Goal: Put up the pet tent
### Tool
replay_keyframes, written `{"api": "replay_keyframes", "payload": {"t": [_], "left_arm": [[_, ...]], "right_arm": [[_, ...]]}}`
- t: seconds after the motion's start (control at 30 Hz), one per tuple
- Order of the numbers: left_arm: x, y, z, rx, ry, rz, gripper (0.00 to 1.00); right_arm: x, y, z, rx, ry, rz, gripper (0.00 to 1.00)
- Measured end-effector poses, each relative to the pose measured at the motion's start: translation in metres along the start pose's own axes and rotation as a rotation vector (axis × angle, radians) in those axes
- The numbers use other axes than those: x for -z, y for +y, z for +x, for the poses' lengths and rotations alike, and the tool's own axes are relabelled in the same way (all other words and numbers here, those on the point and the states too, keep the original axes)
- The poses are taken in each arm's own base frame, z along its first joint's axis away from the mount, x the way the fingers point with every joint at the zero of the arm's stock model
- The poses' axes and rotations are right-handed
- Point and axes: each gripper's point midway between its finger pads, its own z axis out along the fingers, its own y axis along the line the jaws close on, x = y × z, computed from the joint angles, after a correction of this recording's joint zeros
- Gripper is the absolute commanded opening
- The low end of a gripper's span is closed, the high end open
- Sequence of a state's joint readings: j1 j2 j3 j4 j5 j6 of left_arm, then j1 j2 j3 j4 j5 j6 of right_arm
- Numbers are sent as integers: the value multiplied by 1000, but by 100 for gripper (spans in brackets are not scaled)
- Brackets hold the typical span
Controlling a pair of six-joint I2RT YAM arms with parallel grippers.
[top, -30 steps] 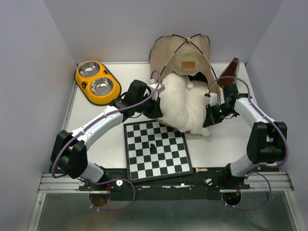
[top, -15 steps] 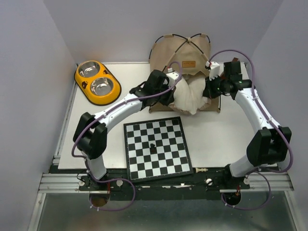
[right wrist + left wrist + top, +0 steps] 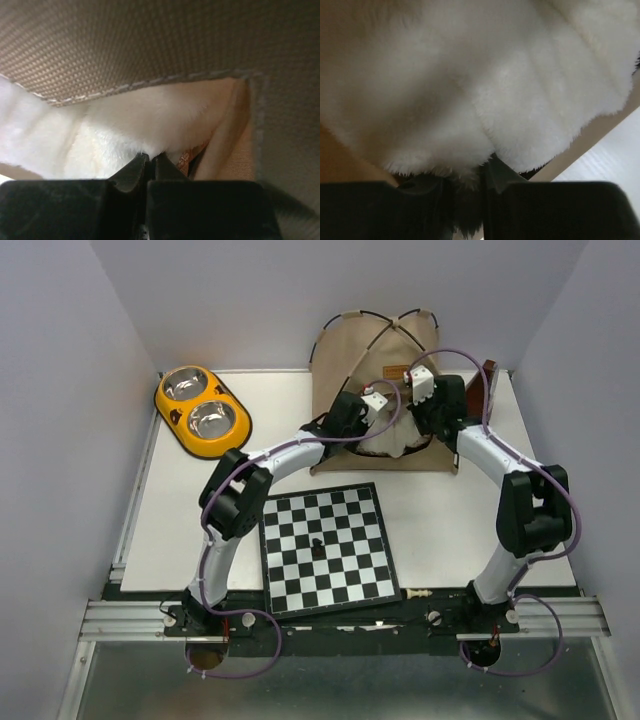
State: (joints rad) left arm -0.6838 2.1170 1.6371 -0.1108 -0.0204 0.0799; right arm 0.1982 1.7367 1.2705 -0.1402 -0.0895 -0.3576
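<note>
The pet tent (image 3: 350,348) stands at the back of the table, tan, with two crossing black poles and a small brown label (image 3: 395,370). A fluffy white cushion (image 3: 398,443) sits in its opening, mostly tucked under the fabric. Both arms reach into that opening. My left gripper (image 3: 356,436) is starting to open on the cushion's near edge. In the left wrist view, fur hangs between the two fingers of this gripper (image 3: 470,175), and the cushion (image 3: 480,75) fills the frame. My right gripper (image 3: 150,156) is shut, with a wisp of the cushion (image 3: 125,125) at its tips, under the tent fabric (image 3: 150,40).
A yellow double pet bowl (image 3: 202,410) lies at the back left. A chessboard (image 3: 325,548) with one black piece (image 3: 316,543) lies in front of the tent. A white chess piece (image 3: 418,593) rests by the near edge. A brown object (image 3: 487,380) leans beside the tent's right side.
Both arms carried the cushion from in front of the tent back into its opening. It lay spread above the chessboard a second ago and now sits mostly inside.
</note>
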Motion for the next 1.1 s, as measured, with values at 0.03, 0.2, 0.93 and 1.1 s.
{"api": "replay_keyframes", "payload": {"t": [0.03, 0.2, 0.93, 1.1], "left_arm": [[-1, 5, 2, -2, 3, -17, 19], [-2, 21, 12, -7, -8, -79, 85], [200, -72, -79, -120, -254, 579, 99], [223, -37, -45, 19, -188, 522, 99]], "right_arm": [[-4, -2, 0, 14, -3, 18, 1], [-12, -5, 2, 56, -56, 109, 48], [147, 87, -48, 201, -223, -375, 81], [160, 105, -33, 213, -222, -448, 43]]}}
